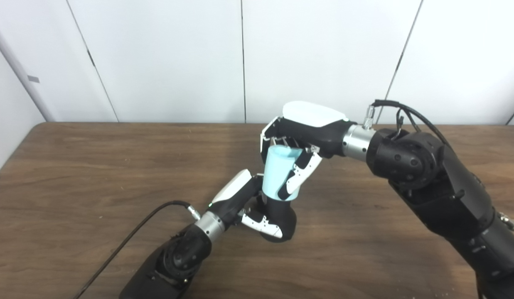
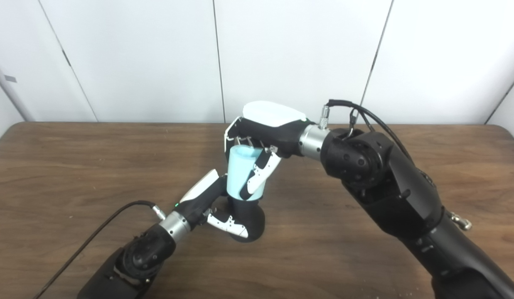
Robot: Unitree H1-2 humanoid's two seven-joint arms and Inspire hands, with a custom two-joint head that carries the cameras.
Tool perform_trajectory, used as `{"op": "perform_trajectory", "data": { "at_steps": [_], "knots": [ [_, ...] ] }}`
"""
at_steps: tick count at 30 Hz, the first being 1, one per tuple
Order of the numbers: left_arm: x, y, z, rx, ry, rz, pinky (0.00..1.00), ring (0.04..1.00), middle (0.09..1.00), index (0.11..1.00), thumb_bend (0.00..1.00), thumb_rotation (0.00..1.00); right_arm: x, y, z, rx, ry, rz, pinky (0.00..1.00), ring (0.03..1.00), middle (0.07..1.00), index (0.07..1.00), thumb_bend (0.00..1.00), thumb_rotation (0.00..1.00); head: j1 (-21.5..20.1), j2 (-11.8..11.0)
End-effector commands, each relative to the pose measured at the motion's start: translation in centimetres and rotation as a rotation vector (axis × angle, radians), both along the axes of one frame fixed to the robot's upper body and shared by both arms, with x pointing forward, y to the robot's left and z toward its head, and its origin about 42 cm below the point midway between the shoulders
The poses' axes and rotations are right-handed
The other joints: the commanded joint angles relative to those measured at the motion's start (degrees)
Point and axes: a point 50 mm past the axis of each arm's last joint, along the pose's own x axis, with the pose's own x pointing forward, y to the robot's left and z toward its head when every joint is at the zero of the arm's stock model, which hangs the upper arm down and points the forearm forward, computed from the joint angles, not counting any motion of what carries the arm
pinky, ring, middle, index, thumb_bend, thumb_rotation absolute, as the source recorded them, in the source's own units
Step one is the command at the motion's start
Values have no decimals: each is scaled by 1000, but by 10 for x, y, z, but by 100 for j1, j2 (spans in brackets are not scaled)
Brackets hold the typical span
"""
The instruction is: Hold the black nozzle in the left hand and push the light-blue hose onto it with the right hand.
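The black nozzle (image 1: 281, 218) stands near the middle of the table, and my left hand (image 1: 246, 203) is shut around its lower part from the left. The light-blue hose (image 1: 277, 172), a short upright tube, sits on top of the nozzle with its lower end meeting the black body. My right hand (image 1: 300, 143) comes in from the right and is shut on the hose, its fingers (image 1: 298, 174) wrapped around the far left side, its thumb across the front and its palm above the open top. How far the hose reaches over the nozzle is hidden.
The brown wooden table (image 1: 94, 174) spreads wide to the left and behind the hands. A black cable (image 1: 132, 234) trails from my left wrist toward the front edge. White wall panels (image 1: 169, 58) stand behind the table.
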Motion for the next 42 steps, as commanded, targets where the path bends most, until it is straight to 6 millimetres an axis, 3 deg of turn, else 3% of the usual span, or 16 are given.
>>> {"op": "perform_trajectory", "data": {
  "at_steps": [1, 9, 15, 18, 24, 28, 30, 35, 42],
  "knots": [
    [-15, 19, -49, 173, 190, 37, 263, 339, 473, 487, 526, 0, -20, 13, -27, -99, 43, 122, 84, 166, 279, 486, 515, 125, 6, 0],
    [-15, 19, -49, 174, 190, 35, 260, 336, 472, 488, 526, 0, -40, 14, -33, -116, -248, 171, 71, 136, 243, 485, 518, 120, 5, -4],
    [-14, 18, -50, 183, 189, 35, 272, 350, 475, 486, 526, 0, -50, 11, -36, -137, -467, 214, 187, 234, 357, 484, 521, 128, -3, -12],
    [-14, 18, -50, 187, 188, 34, 282, 361, 481, 482, 526, 0, -53, 11, -37, -140, -519, 228, 238, 281, 399, 514, 524, 17, -3, -12],
    [-15, 18, -49, 188, 189, 33, 258, 335, 474, 486, 526, 0, -53, 12, -37, -134, -508, 230, 235, 277, 402, 518, 524, 0, 9, 1],
    [-14, 18, -49, 187, 189, 32, 267, 344, 474, 487, 526, 0, -50, 11, -39, -132, -471, 224, 247, 288, 470, 486, 531, 0, 5, 1],
    [-15, 17, -49, 187, 185, 28, 266, 342, 474, 487, 526, 0, -47, 10, -42, -107, -403, 215, 244, 290, 438, 502, 527, 0, 4, -12],
    [-14, 17, -49, 186, 180, 23, 271, 349, 471, 489, 526, 0, -37, 8, -46, -45, -196, 163, 133, 217, 470, 483, 532, 0, 8, -11],
    [-14, 17, -50, 189, 183, 26, 269, 348, 472, 488, 526, 0, -32, 2, -44, -67, -217, 117, 244, 332, 479, 492, 530, 7, -2, -18]
  ]
}}
